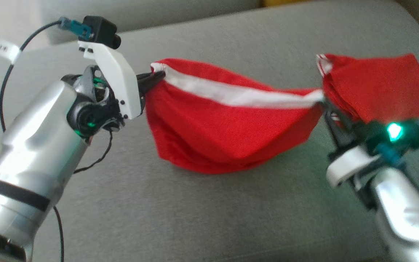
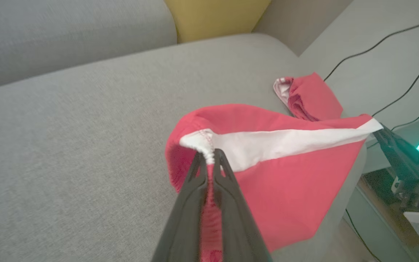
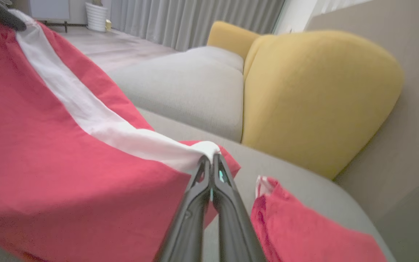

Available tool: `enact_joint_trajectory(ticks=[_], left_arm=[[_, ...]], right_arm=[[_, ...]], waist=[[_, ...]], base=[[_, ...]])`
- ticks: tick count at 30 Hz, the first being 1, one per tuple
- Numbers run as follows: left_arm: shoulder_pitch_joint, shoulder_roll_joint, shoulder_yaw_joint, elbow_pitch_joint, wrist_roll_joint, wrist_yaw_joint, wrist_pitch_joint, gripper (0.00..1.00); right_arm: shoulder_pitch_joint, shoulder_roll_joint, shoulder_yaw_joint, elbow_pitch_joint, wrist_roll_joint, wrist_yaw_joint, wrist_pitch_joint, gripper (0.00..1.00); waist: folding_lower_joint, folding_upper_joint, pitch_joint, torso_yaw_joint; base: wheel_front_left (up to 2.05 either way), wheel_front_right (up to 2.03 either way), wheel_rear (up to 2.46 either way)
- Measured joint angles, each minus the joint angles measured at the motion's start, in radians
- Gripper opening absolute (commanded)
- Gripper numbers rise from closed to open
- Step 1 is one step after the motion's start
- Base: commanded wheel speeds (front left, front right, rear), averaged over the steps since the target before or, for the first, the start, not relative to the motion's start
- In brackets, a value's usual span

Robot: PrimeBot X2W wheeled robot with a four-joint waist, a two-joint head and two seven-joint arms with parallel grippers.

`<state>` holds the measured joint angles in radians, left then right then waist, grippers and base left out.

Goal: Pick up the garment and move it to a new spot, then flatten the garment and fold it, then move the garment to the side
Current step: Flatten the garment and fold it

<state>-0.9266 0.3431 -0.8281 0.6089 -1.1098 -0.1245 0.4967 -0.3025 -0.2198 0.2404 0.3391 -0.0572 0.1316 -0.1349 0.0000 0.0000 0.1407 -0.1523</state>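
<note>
Left claw (image 1: 157,76) and right claw (image 1: 323,103) clamped on opposite ends of the garment (image 1: 224,134), slung between them.

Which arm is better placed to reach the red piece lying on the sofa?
Right, probably: the piece lies just beside the right claw, far from the left claw. Both claws are shut on the garment, so one must release first.

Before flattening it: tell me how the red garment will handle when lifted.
Likely floppy: the red garment sags in a pouch between the left gripper and right gripper, both shut on its white band. Probably light, since fingertip pinches hold it.
</note>
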Motion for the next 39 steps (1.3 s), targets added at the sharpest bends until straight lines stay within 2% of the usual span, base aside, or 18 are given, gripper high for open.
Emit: enact_joint_trajectory(ticks=[6,10,16,22,30,34,39], left_arm=[[0.039,0.003,0.001,-0.038,-0.014,0.0,-0.163,0.0],[0.05,0.003,0.006,-0.066,-0.025,0.0,-0.252,0.0],[0.072,0.021,0.021,-0.122,-0.014,0.0,-0.399,0.0],[0.098,0.051,0.02,-0.186,0.029,0.0,-0.528,0.0],[0.143,0.097,0.004,-0.286,0.045,0.004,-0.56,0.0],[0.148,0.135,0.003,-0.349,0.066,0.041,-0.545,0.0],[0.116,0.142,0.003,-0.351,0.079,0.056,-0.519,0.0]], right_arm=[[-0.097,-0.135,0.05,-0.036,0.072,0.0,0.053,0.0],[-0.13,-0.2,0.058,-0.039,0.122,0.0,0.073,0.0],[-0.182,-0.226,0.051,-0.039,0.197,0.0,0.093,0.0],[-0.184,-0.229,0.051,-0.041,0.233,0.0,0.101,0.0],[-0.161,-0.231,0.005,-0.155,0.234,0.0,0.144,0.0],[-0.123,-0.239,-0.027,-0.247,0.235,0.0,0.206,0.0],[-0.172,-0.255,-0.029,-0.27,0.252,0.0,0.26,0.0]], waist=[[-0.0001,0.0,-0.08,0.088],[-0.0001,0.0,-0.125,0.162],[-0.0001,0.0,-0.19,0.252],[-0.0001,0.0,-0.243,0.298],[-0.0001,0.0,-0.272,0.308],[-0.0001,0.0,-0.259,0.301],[-0.0001,0.0,-0.218,0.285]], base=[[0.0,0.0,0.0],[0.0,0.0,0.0],[0.0,0.0,0.0],[0.0,0.0,0.0],[0.0,0.0,0.0],[0.0,0.0,0.0],[0.0,0.0,0.0]])
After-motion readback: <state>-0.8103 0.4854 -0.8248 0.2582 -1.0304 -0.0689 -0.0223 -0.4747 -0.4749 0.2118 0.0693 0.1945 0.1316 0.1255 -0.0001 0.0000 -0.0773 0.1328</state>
